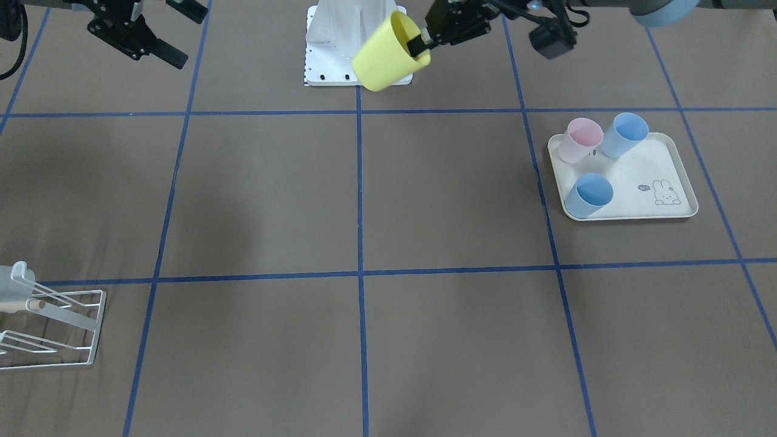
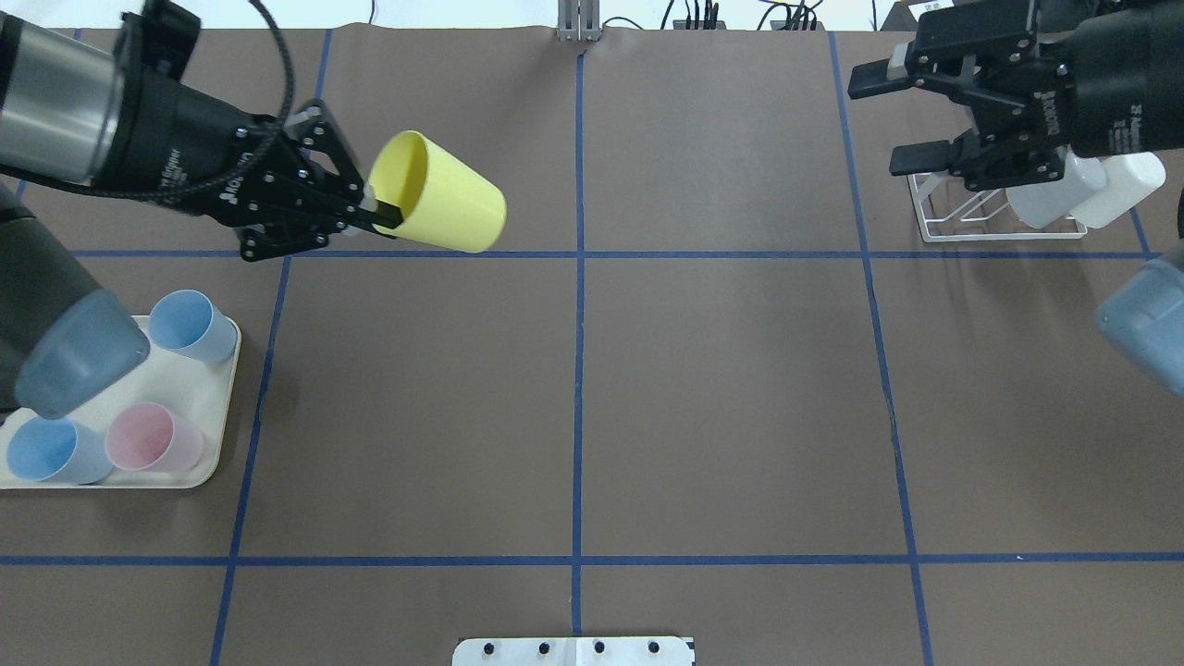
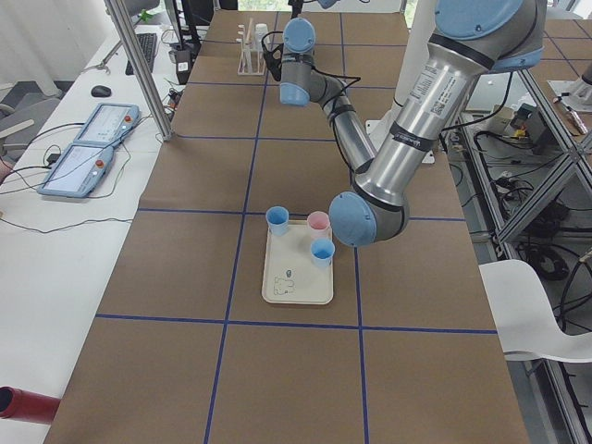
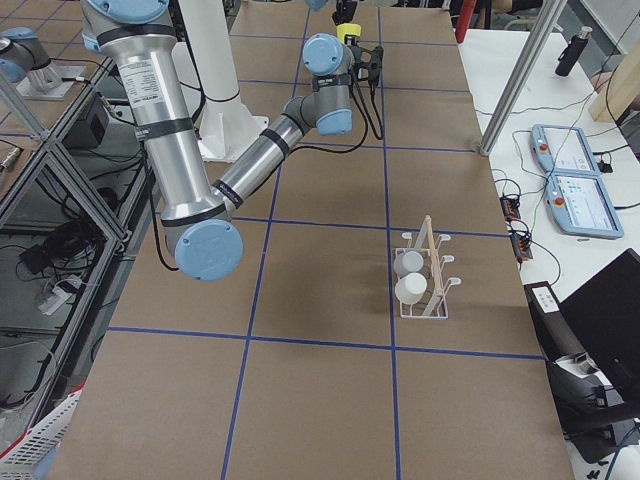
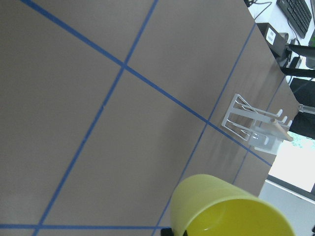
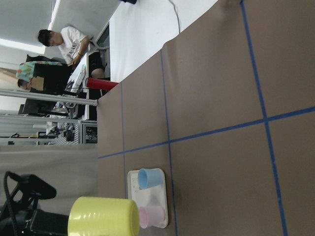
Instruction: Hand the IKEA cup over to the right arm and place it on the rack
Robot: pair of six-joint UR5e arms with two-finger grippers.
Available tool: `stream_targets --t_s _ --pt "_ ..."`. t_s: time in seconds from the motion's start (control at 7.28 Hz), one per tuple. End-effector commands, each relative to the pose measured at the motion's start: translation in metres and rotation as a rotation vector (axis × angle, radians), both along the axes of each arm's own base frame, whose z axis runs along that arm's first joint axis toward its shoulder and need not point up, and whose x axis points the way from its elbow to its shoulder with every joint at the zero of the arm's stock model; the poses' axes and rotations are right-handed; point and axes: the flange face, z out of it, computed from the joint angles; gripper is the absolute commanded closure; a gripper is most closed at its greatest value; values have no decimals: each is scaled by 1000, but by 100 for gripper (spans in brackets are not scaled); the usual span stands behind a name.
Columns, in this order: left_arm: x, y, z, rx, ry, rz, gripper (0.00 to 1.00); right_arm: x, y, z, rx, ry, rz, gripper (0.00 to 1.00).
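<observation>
yellow cup point(image 2: 444, 208): hung tipped on its side above the worktop point(image 2: 721, 398), mouth turned toward the left arm, rim pinched by the left end effector point(image 2: 388, 215) with one finger inside. right end effector point(image 2: 879, 125) spread wide, gripped nothing, hovered by the rack point(image 2: 962, 233) at the far right, well apart from the cup. rack loaded with two white cups point(image 2: 1054, 199). on the tray point(image 2: 222, 388) at the left, two blue cups point(image 2: 190, 324) and a pink cup point(image 2: 148, 437).

Wide open table point(image 2: 721, 388) mid-span; tray point(image 2: 215, 398) with cups point(image 2: 190, 326) left edge; rack point(image 2: 936, 227) far right.
</observation>
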Motion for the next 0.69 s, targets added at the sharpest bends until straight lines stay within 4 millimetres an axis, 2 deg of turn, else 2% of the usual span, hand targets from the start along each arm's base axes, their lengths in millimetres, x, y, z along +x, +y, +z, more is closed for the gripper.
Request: stream_targets --t_s 0.0,0.14,0.27,0.55 --pt "26 37 -29 -79 212 -5 100 -28 32 -12 123 -160 -22 4" --pt "28 47 -31 -102 296 3 100 -40 41 -24 144 -217 -18 3" --pt "22 49 -32 -125 358 1 100 -40 42 -48 118 -274 -37 2" --pt "13 50 -32 -151 453 -19 100 -54 39 -42 122 -386 -22 2"
